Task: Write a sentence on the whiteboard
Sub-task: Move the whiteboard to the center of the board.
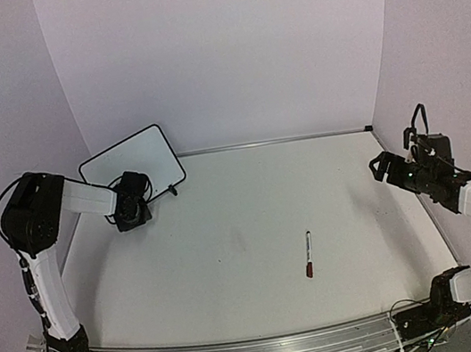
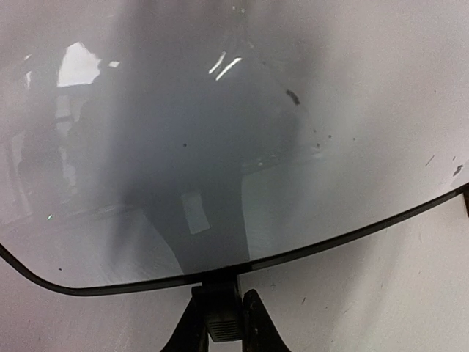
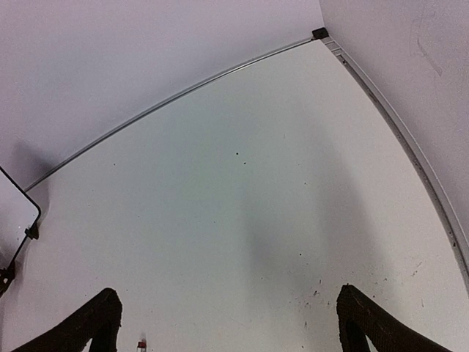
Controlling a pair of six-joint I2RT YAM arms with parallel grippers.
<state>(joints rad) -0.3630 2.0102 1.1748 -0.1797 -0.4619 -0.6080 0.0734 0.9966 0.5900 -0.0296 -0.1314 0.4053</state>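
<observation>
Whiteboard (image 1: 129, 162): I am seeing it standing tilted at the far-left corner of the tabletop (image 1: 227, 232).
Left end effector (image 2: 223, 330): closing on the whiteboard's lower rim, gripping it.
Right end effector (image 3: 231, 330): hovering at far right, jaws gaping wide.
Marker (image 1: 308, 255): lying mid-tabletop, well apart from both.

Soft even light; glare streaks on the whiteboard (image 2: 352, 110); wrist views curve at edges.
</observation>
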